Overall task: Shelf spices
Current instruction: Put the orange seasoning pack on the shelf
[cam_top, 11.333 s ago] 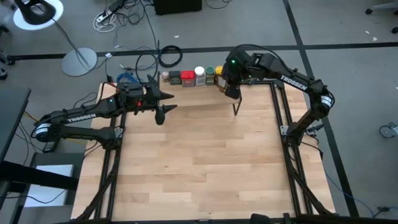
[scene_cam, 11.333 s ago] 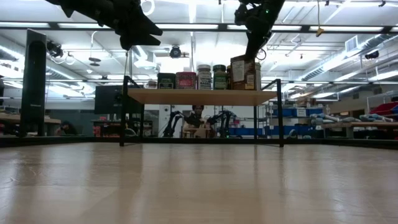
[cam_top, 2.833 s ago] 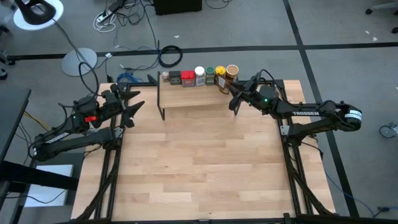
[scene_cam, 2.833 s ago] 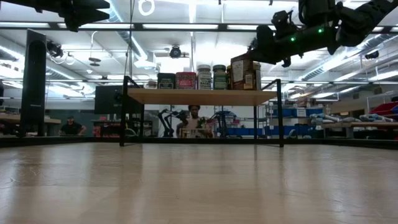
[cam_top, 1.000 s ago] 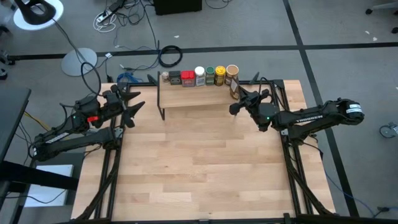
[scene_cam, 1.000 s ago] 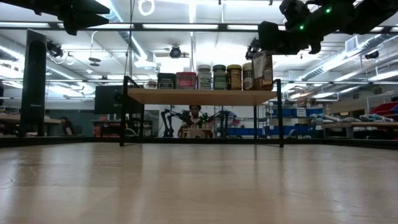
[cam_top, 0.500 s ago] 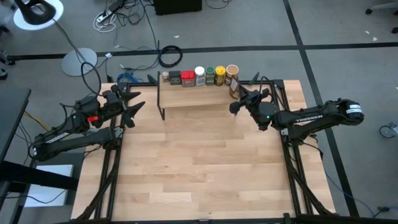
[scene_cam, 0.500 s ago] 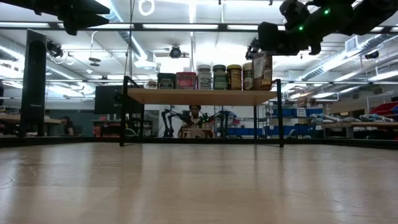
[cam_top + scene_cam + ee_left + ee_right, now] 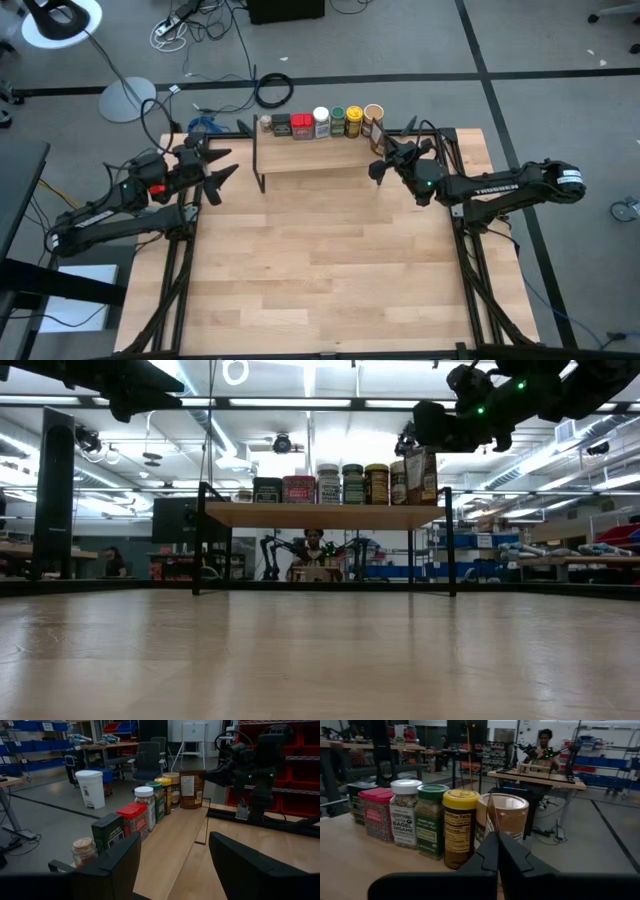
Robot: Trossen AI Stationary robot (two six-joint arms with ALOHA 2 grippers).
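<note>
The shelf (image 9: pixel 310 155) stands at the table's far edge on thin black legs. The spices stand in a row along its far side: a small tan-capped jar (image 9: pixel 82 850), a dark tin (image 9: pixel 107 832), a red tin (image 9: pixel 375 812), white-lidded (image 9: pixel 405 812), green (image 9: pixel 431 820) and yellow-lidded jars (image 9: pixel 461 827), and a brown canister (image 9: pixel 507 820). A flat brown packet (image 9: pixel 377 138) stands upright at the shelf's right end. My right gripper (image 9: pixel 375 172) is shut and level, just before the shelf's near right corner, pointing at the packet's edge. My left gripper (image 9: pixel 218 165) hangs open left of the shelf.
The wooden table (image 9: pixel 320 260) stretches bare from the shelf to its near edge. Black frame rails (image 9: pixel 465 270) run along both sides. Cables and a lamp base (image 9: pixel 127 98) lie on the floor behind. A person (image 9: pixel 545 740) works at a bench beyond the table.
</note>
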